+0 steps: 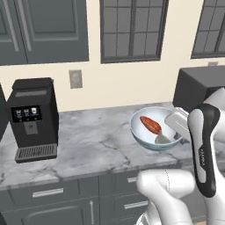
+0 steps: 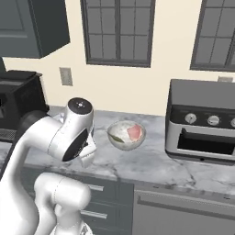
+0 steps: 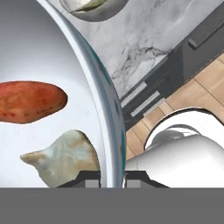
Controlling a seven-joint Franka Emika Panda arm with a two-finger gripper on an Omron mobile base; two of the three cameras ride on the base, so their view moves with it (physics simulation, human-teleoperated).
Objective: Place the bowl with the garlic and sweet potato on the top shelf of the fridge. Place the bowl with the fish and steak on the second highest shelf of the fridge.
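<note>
A pale bowl (image 1: 141, 132) holds an orange sweet potato (image 1: 150, 125) and a whitish garlic (image 1: 162, 139). My gripper (image 1: 172, 133) is shut on its right rim. In the hand view the rim (image 3: 104, 113) runs down between my fingertips, with the sweet potato (image 3: 30, 101) and garlic (image 3: 65, 157) inside the bowl. I cannot tell whether this bowl rests on the counter or hangs just above it. The second bowl (image 2: 126, 134), with pink steak and fish, stands on the marble counter (image 2: 151, 160); its edge (image 3: 94, 8) shows in the hand view. The fridge is out of view.
A black coffee machine (image 1: 33, 116) stands at the counter's left. A toaster oven (image 2: 202, 124) sits at the right. Dark wall cabinets (image 1: 44, 28) hang above, drawers (image 1: 48, 192) lie below the counter, and windows (image 2: 117, 32) are behind.
</note>
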